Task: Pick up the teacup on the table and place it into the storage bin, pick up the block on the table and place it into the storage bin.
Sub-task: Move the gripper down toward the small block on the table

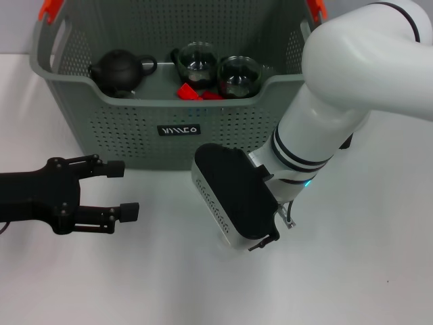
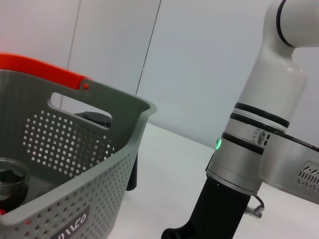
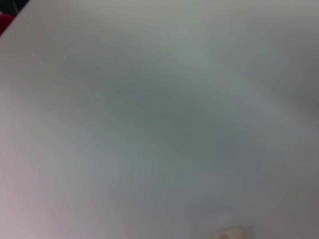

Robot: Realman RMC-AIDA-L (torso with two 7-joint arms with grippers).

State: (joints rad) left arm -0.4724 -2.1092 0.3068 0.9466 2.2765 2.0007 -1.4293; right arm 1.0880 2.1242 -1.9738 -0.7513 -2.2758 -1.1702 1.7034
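Head view shows the storage bin (image 1: 135,128), a grey-green perforated basket with orange handle clips (image 1: 49,9) and a small black label (image 1: 178,129) on its front wall, standing on the white table (image 1: 352,271). Inside it sit a dark teapot (image 1: 120,70), two smoky glass teacups (image 1: 194,58) (image 1: 238,74) and a red block (image 1: 187,92). The left gripper (image 1: 123,191) hovers just in front of the bin, fingers apart and empty. The right arm (image 1: 318,128) bends down beside the bin's front corner; its gripper seems hidden beneath the wrist housing, so I cannot tell its state.
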